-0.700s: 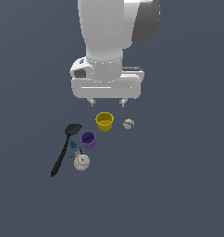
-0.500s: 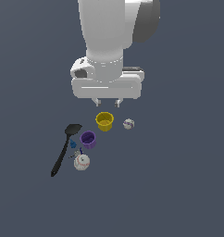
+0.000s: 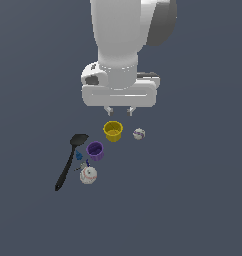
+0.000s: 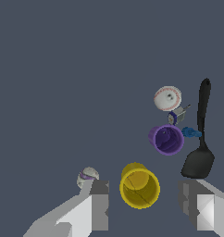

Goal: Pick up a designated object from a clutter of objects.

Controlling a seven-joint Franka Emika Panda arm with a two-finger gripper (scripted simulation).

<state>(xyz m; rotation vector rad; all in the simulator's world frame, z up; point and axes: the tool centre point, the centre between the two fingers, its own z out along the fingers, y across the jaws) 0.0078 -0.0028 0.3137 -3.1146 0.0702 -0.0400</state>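
The yellow cup (image 3: 113, 130) stands upright on the grey floor, with the smaller purple cup (image 3: 95, 150) beside it toward the exterior view's left. My gripper (image 3: 119, 110) hangs just above and behind the yellow cup, open and empty. In the wrist view the yellow cup (image 4: 139, 186) lies between my two fingers (image 4: 99, 203), apart from both. A black spatula (image 3: 69, 159), a tiny blue piece (image 3: 79, 155) and a white ball (image 3: 88, 175) lie near the purple cup (image 4: 166, 139). A second marked ball (image 3: 138, 133) sits at the yellow cup's other side.
The wrist view shows the spatula (image 4: 200, 139) close to one finger, the second ball (image 4: 87, 177) close to the other, and a small grey-blue block (image 4: 176, 115) by the white ball (image 4: 167, 98). Bare grey floor surrounds the cluster.
The gripper's fingers have moved closer together, and the hand has shifted slightly to the exterior view's right. The objects have not moved.
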